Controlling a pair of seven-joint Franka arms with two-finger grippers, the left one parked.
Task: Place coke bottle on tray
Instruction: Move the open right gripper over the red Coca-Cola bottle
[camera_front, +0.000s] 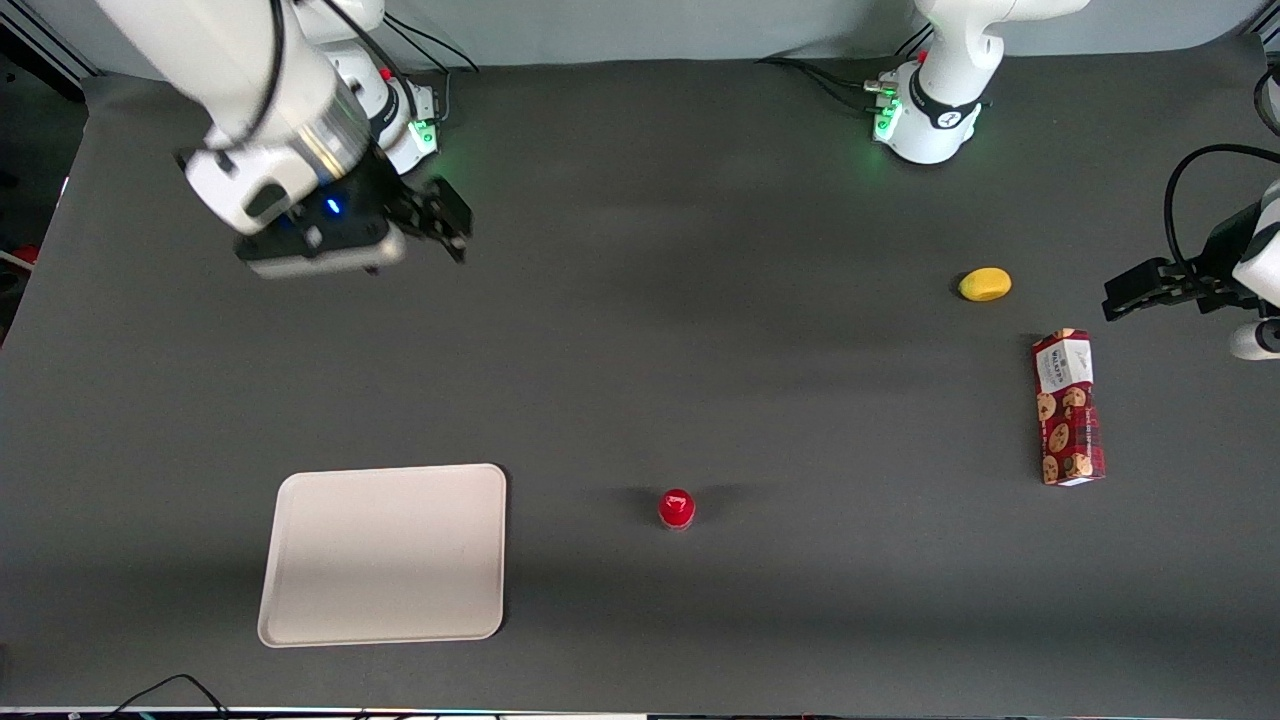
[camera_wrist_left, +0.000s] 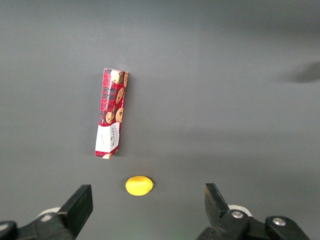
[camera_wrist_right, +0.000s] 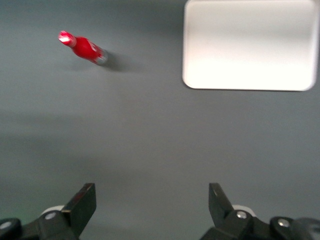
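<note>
One relation matters: the coke bottle (camera_front: 677, 508) stands upright near the table (camera_front: 700, 350) edge closest to the front camera, well apart from the gripper (camera_front: 440, 220), which hangs high with fingers spread wide and empty. The tray (camera_front: 385, 553) lies beside the bottle, toward the working arm's end.

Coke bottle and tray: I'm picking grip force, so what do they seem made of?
The coke bottle looks like glossy red plastic or coated metal with a silvery base. The tray looks like smooth matte cream plastic. The gripper hangs open above the bare table, holding nothing.
</note>
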